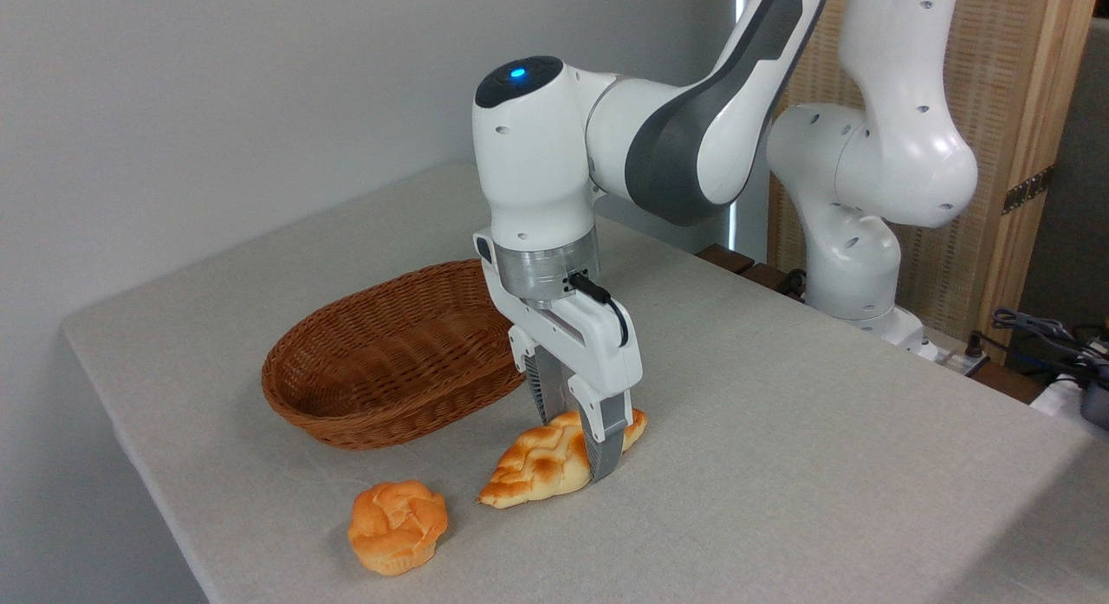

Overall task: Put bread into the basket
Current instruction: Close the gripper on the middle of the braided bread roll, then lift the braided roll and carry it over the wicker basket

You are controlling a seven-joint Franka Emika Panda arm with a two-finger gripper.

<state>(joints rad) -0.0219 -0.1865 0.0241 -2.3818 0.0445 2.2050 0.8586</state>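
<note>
arm bent low, claw [573, 439] pointing down

one braided loaf [546, 463]; one orange muffin-like bun [398, 527]; one wicker basket [390, 361]; one robot arm [658, 145] with one gripper [576, 439]

Woven wicker basket [381, 361]; matt cloth covers the table [780, 431]; glossy crusted bread [546, 461]; smooth plastic arm [693, 127].

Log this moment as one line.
phase: grasping | pincer: straddling bread, closure unclear | bread: on table | basket: empty
</note>
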